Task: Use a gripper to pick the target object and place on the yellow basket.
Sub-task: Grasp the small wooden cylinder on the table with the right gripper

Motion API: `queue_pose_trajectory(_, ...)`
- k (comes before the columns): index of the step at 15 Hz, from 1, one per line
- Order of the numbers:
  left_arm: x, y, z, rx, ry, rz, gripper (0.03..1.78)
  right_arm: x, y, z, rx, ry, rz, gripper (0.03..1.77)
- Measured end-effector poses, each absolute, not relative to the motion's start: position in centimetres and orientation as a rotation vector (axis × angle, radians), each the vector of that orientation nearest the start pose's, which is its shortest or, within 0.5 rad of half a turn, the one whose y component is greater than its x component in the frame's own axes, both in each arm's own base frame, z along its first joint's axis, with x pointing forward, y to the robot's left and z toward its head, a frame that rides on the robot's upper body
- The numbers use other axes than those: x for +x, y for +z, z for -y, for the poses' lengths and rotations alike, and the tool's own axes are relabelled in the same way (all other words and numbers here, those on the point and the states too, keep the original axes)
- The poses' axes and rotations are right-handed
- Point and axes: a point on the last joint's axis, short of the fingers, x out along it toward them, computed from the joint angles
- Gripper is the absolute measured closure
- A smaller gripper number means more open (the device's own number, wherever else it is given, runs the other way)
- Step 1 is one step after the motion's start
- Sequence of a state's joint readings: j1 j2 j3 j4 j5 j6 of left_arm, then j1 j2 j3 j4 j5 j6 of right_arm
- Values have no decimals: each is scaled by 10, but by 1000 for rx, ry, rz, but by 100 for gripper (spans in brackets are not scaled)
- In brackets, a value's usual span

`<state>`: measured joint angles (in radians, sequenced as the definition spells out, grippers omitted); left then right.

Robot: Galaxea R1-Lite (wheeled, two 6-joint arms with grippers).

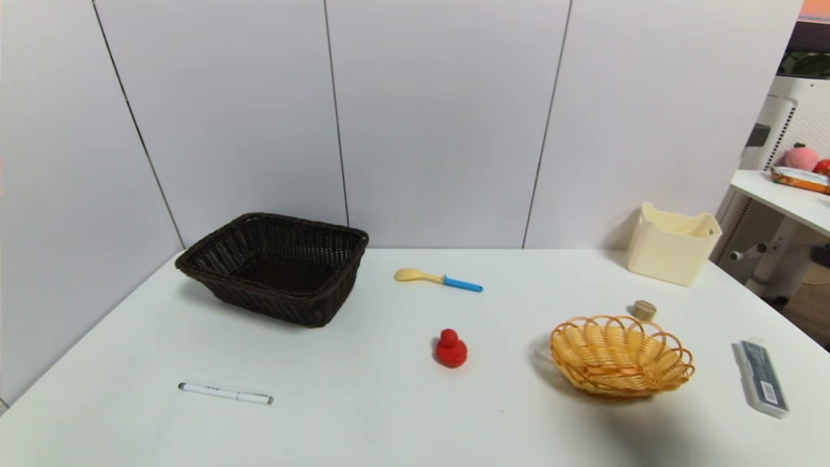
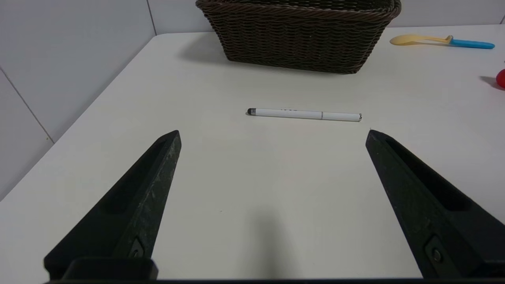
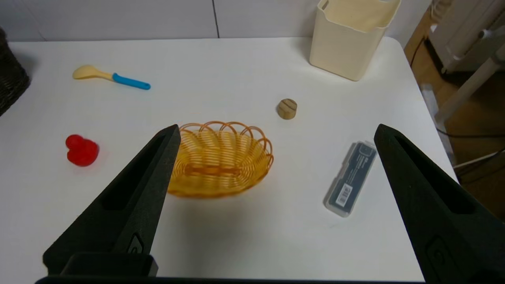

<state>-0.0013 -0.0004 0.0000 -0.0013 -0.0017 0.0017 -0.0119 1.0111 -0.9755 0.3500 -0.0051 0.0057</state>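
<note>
Right now the cork (image 1: 644,309) sits on the worktop (image 1: 363,415), just behind the yellow basket (image 1: 621,355) and not in it. Left of the basket is a red duck (image 1: 450,349). The right claw (image 3: 276,132) hangs on the near side of the basket, spread wide and holding nothing. The left claw (image 2: 273,132) hangs on the near side of a white pen (image 2: 303,114), spread wide too.

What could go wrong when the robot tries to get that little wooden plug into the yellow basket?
1. The wooden plug is a small, short cylinder; the open right gripper might clip it and send it rolling.
2. It sits just behind the yellow basket, so a low approach could nudge the basket's looped rim.
3. The basket is shallow with gaps between the loops, so a plug dropped from too high might bounce out.

The left gripper, open on the near side of the pen, seems uninvolved.
</note>
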Motion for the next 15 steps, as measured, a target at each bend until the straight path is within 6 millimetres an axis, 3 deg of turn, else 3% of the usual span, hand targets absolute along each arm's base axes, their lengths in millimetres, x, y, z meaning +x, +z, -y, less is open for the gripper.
queue_pose_trajectory(3, -23, 76, 0, 2, -3, 2, 12, 201, 301, 9, 17, -54, -527, 11)
queue_pose_trajectory(7, -23, 76, 0, 2, -3, 2, 12, 294, 275, 24, 45, -153, -739, 11)
queue_pose_trajectory(10, -23, 76, 0, 2, -3, 2, 12, 342, 244, 29, 103, -216, -874, 11)
queue_pose_trajectory(15, -23, 76, 0, 2, -3, 2, 12, 383, 189, 28, 152, -331, -1036, 11)
